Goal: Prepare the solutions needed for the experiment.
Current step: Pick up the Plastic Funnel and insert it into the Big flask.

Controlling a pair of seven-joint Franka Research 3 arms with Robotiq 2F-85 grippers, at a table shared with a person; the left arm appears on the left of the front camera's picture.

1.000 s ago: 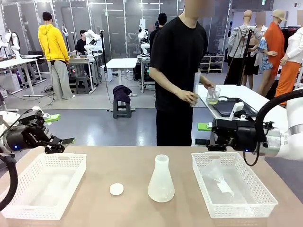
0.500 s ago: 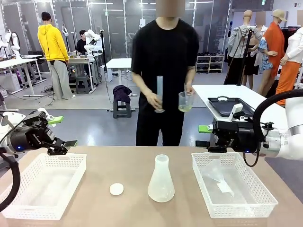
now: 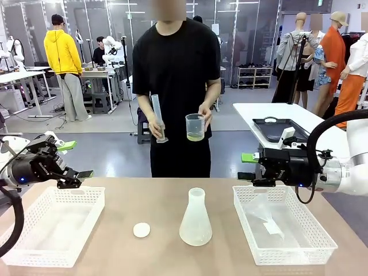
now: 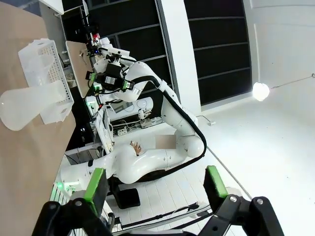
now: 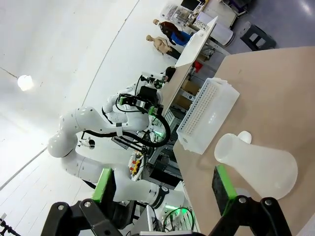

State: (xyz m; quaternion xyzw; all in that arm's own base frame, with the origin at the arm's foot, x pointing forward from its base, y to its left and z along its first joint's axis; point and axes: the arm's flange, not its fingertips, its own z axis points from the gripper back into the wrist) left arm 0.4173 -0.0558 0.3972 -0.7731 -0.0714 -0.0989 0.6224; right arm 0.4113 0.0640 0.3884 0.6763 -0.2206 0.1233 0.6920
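At 12 o'clock beyond the table's far edge a hand holds the solutions; left gripper at 9, right gripper at 3 gape empty.

pale yellow solutions, white cap, tan table, black shirt

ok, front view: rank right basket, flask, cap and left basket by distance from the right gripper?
From the right gripper, nearest first:
1. right basket, just below it on the right side.
2. flask, upright at the table's middle.
3. cap, left of the flask.
4. left basket, at the far left side.
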